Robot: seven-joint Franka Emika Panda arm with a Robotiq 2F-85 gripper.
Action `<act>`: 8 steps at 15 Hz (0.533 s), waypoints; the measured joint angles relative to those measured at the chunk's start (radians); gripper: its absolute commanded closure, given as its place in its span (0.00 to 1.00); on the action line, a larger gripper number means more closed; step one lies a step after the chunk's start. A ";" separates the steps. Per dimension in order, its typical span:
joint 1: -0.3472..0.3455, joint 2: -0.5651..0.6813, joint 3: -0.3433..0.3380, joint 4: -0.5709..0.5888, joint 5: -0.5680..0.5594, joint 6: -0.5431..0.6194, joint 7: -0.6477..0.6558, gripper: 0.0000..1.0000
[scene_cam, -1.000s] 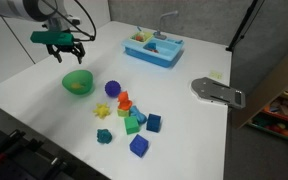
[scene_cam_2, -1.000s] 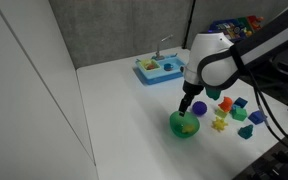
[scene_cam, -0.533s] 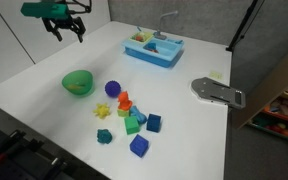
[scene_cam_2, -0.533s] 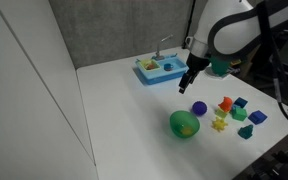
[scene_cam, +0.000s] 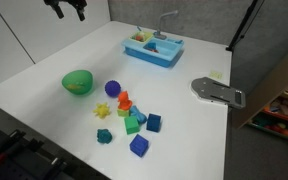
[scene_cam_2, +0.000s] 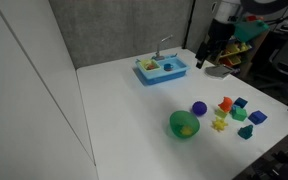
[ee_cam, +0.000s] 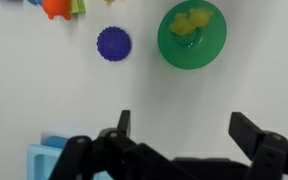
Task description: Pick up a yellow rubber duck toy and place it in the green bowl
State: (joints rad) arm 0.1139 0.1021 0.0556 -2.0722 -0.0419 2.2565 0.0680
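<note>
**Operator:** If my claw (scene_cam: 66,8), up at the far left, is spread wide with nothing in it, where's the duck?

**Spotter:** Your yellow rubber duck toy (ee_cam: 191,24) lies inside the green bowl (scene_cam: 70,78), a small lumpy yellow-orange blob on its floor. Right of the bowl, the purple ball (scene_cam: 112,89) and the blocks (scene_cam: 134,118) sit apart on the bench (scene_cam: 44,55). I'd judge your placing done. You only need to stay clear of the bowl.

Open tabletop (scene_cam: 34,70) around the green bowl (scene_cam: 77,82); nearest obstacle the purple ball (scene_cam: 112,89) alongside.
</note>
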 measured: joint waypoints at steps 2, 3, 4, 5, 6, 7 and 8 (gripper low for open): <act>-0.010 -0.061 -0.002 0.002 0.002 -0.106 0.035 0.00; -0.014 -0.091 -0.003 0.003 0.002 -0.162 0.051 0.00; -0.018 -0.121 -0.003 0.006 0.003 -0.216 0.065 0.00; -0.020 -0.150 -0.003 0.010 0.005 -0.269 0.077 0.00; -0.021 -0.178 -0.003 0.016 0.010 -0.318 0.087 0.00; -0.021 -0.205 -0.002 0.024 0.014 -0.362 0.094 0.00; -0.021 -0.233 -0.001 0.035 0.018 -0.406 0.102 0.00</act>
State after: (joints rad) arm 0.0925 -0.1305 0.0547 -2.0372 -0.0242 1.8507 0.1701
